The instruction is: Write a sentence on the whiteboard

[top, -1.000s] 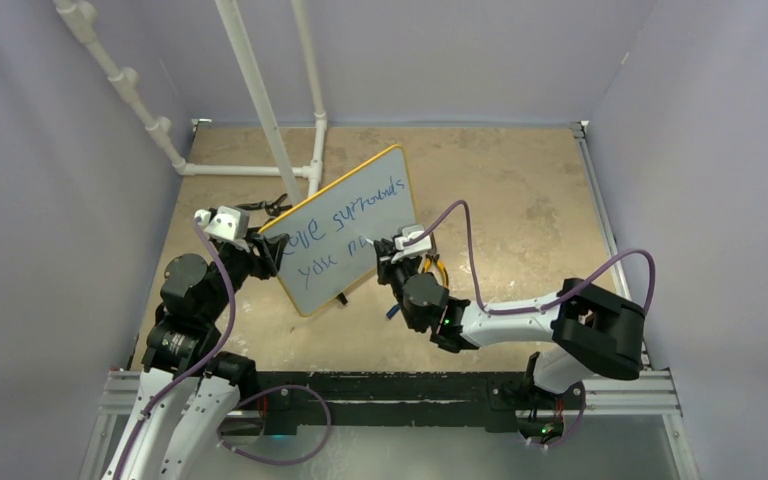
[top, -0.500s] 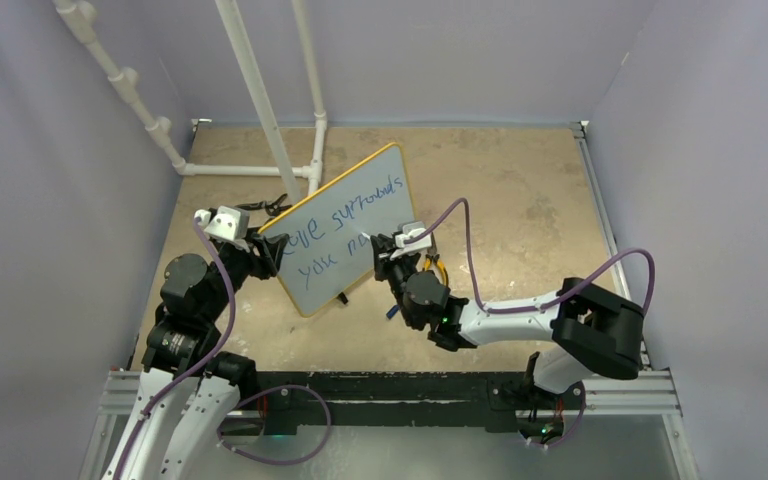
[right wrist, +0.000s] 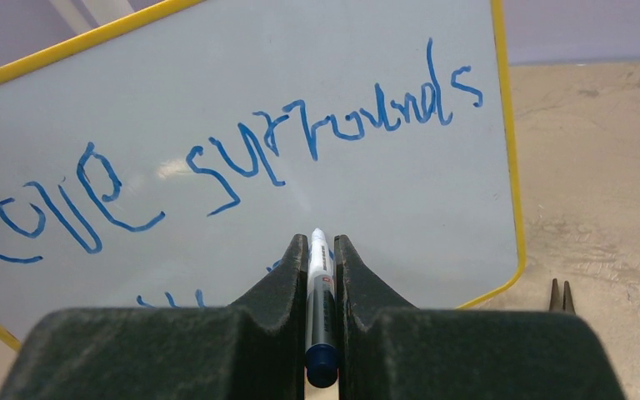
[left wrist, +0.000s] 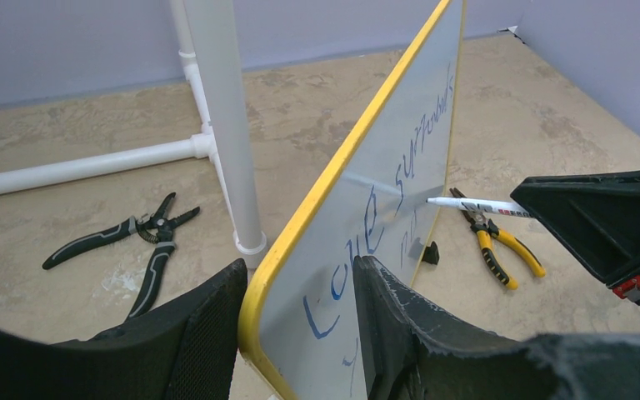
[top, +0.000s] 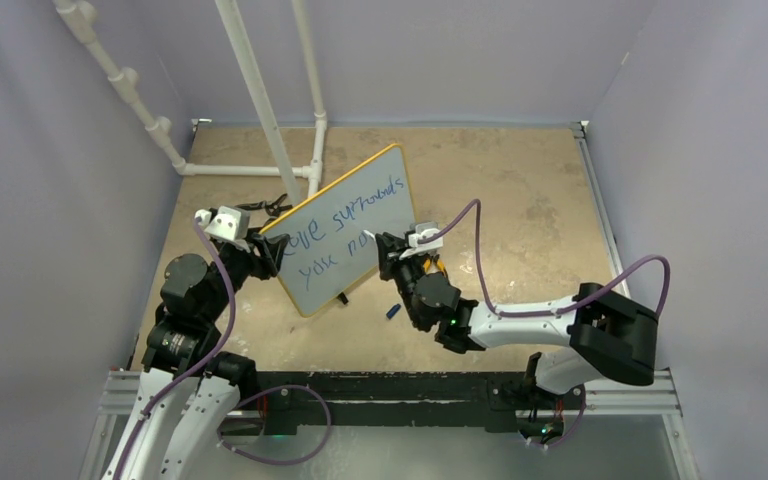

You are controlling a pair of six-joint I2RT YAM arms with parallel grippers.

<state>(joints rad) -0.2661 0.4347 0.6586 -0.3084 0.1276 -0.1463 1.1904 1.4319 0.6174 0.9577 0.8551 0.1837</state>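
Right arm's elbow block has slid toward the right wall since a second ago and its purple cable has shifted with it. The right gripper (top: 392, 245) has barely shifted in front of the board; the left arm and board are unchanged.

Tan stained desk (top: 530, 190) inside lilac walls. White pipe frame (top: 260, 110) at back left, one upright standing just behind the board.

The whiteboard (top: 345, 245) is mid-desk, propped up and leaning back, yellow-framed, turned diagonally with its far corner toward the back. Its face points at the right arm.

The left gripper (left wrist: 300, 265) is part open around the whiteboard's near-left edge, one finger behind it and one on the written face.

The right gripper is closed on a marker (right wrist: 320, 308), a white barrel with a blue rear end lying in the groove between the fingers, tip forward. The tip points at the board below the top line. Cannot tell if it touches.

The sentence (right wrist: 333, 137) is in blue: top line reads "love surrounds". The lower line starts "you" in the top view, with a few more strokes after it, and is mostly hidden in the right wrist view.

Black pliers (left wrist: 133, 237) lie on the desk behind the board near the pipe foot. Yellow-handled pliers (left wrist: 500, 250) lie on the desk right of the board, under the right gripper.

Small blue object (top: 392, 312) on the desk beside the right wrist; too small to identify.
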